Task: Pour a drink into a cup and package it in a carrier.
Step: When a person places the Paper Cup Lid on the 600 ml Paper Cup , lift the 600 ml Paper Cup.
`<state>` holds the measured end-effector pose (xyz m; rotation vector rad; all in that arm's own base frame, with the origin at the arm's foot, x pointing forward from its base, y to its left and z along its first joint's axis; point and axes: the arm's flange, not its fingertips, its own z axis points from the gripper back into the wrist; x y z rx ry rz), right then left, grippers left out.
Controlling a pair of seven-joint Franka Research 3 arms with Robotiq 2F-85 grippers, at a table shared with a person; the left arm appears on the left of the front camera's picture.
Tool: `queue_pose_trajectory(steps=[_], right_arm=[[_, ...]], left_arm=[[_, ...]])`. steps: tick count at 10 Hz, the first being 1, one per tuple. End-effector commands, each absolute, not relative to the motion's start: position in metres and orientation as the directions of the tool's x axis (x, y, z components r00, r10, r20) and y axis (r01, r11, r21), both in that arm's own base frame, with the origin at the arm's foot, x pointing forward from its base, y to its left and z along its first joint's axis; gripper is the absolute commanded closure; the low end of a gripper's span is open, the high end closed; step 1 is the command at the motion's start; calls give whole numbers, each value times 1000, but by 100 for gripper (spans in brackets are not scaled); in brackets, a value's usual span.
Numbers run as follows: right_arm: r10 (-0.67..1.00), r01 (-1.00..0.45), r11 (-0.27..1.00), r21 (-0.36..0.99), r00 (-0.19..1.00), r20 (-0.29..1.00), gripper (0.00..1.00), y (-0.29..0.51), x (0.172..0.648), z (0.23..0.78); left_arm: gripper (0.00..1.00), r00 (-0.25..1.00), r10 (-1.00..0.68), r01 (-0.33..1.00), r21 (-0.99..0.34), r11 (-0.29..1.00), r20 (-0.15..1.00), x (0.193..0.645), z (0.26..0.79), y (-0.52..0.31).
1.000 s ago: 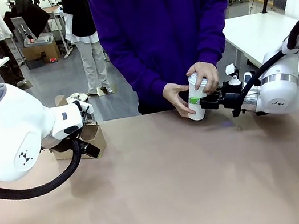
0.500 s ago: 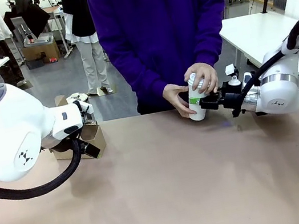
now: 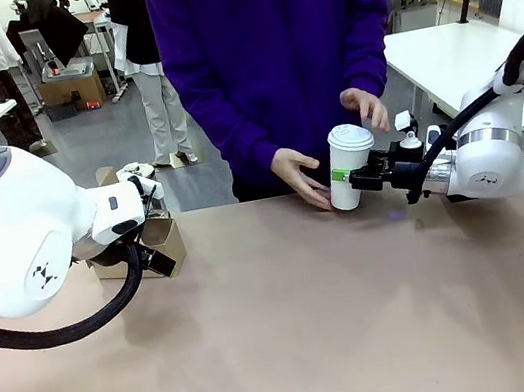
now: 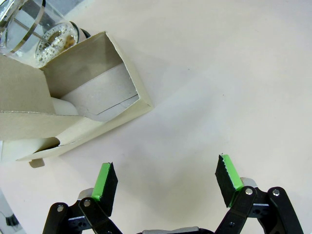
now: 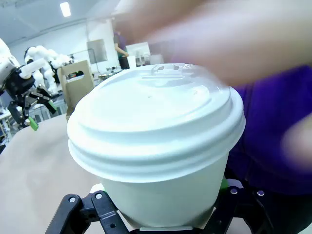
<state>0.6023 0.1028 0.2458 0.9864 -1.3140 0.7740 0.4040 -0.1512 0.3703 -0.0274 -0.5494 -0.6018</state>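
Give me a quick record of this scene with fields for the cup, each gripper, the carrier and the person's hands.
cup: white paper, upright, near the table's far edge
lid: white, domed, on the cup
right gripper: shut on the cup's side
left gripper: open, empty, over bare table
carrier: brown cardboard, near the left gripper, glass jug next to it
person's hands: one low beside the cup, the other raised above the lid
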Motion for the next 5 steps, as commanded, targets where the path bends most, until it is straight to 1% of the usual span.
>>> queue_pose_trajectory(steps=[1,5], right_arm=[[-80,-902,410,138,116,990,20,105,602,253],[-80,-902,410,138,116,990,20,105,602,253]], left_arm=[[0,686,-530,545,131,828,499,404,371,-151],[0,686,-530,545,131,828,499,404,371,-151]])
